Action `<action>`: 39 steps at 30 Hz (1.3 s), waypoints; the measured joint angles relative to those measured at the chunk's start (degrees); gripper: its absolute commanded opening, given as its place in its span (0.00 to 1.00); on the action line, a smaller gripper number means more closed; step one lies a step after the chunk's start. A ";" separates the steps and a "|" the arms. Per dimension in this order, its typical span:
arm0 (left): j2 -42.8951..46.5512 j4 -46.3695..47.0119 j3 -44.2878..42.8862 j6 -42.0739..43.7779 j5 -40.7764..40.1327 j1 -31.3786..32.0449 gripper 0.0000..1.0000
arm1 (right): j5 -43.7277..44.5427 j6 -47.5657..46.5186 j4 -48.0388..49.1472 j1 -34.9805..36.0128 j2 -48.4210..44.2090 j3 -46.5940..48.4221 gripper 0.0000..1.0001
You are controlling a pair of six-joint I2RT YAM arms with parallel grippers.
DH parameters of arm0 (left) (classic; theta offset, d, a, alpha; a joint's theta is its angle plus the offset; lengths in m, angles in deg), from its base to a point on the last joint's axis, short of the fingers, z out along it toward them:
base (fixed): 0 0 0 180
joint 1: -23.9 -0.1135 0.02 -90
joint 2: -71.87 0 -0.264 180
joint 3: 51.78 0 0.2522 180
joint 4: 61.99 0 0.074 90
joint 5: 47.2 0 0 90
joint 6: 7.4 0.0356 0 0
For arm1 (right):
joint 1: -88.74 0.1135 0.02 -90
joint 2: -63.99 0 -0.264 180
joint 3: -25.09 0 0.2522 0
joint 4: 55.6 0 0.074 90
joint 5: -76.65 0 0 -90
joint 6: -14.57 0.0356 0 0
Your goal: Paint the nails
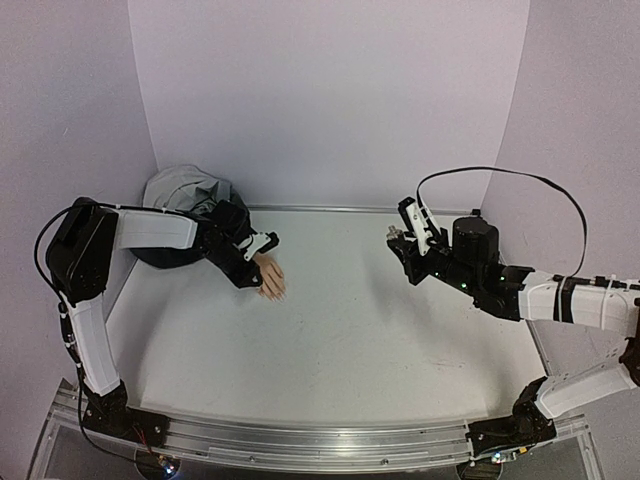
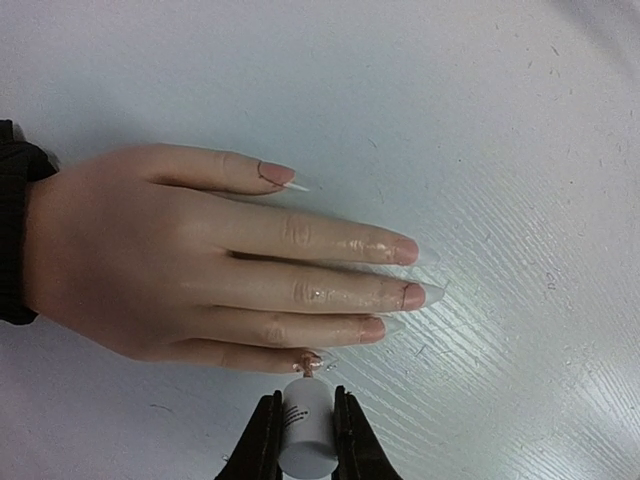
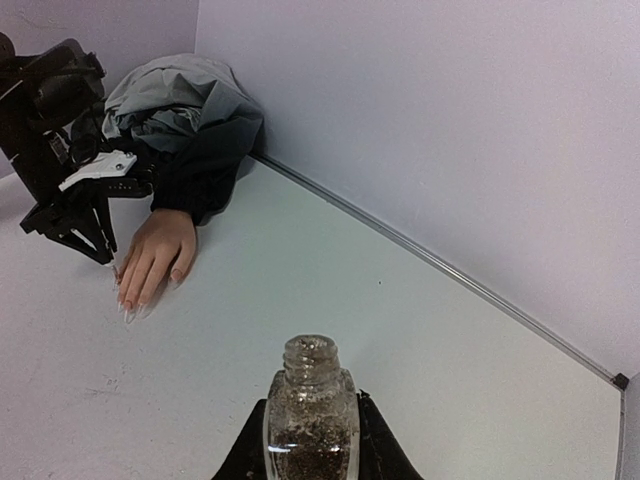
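The pale mannequin hand (image 2: 190,260) lies flat on the white table, fingers close together, coming out of a dark jacket sleeve (image 1: 215,215). Its nails (image 2: 413,295) are long, clear and pointed. My left gripper (image 2: 306,402) is shut on a white cap (image 2: 305,435), and the cap's brush tip rests on the little finger's nail (image 2: 312,358), which carries a glittery blob. In the top view the left gripper (image 1: 248,268) hovers over the hand (image 1: 272,280). My right gripper (image 3: 312,410) is shut on an uncapped clear bottle (image 3: 311,395) of dark glittery polish, held upright well right of the hand (image 3: 150,255).
A grey and dark jacket (image 3: 175,100) is bunched in the back left corner against the walls. A metal strip (image 3: 450,275) runs along the base of the back wall. Bare white tabletop (image 1: 360,310) lies between the two arms.
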 measured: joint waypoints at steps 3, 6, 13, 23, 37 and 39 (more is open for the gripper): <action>-0.15 -0.33 -0.46 0.00 0.02 0.00 0.00 | 0.00 0.00 0.00 0.00 0.00 0.00 0.00; -0.68 -0.52 -0.87 -0.02 0.02 0.00 0.00 | 0.00 0.00 0.00 0.00 0.00 0.00 0.00; -0.81 -1.14 -0.87 0.00 -0.11 0.00 0.00 | 0.00 0.00 0.00 0.00 0.00 0.00 0.00; -0.81 -1.49 -0.87 0.00 -0.50 0.00 0.00 | 0.00 0.00 0.00 0.02 0.00 0.00 0.00; -0.81 -1.51 -0.87 0.00 -1.53 0.00 0.00 | 0.00 0.00 0.00 0.00 0.00 -0.02 0.00; -0.81 -1.51 -0.85 0.02 -1.51 0.00 0.00 | 0.00 0.00 0.00 0.00 0.00 -0.02 0.00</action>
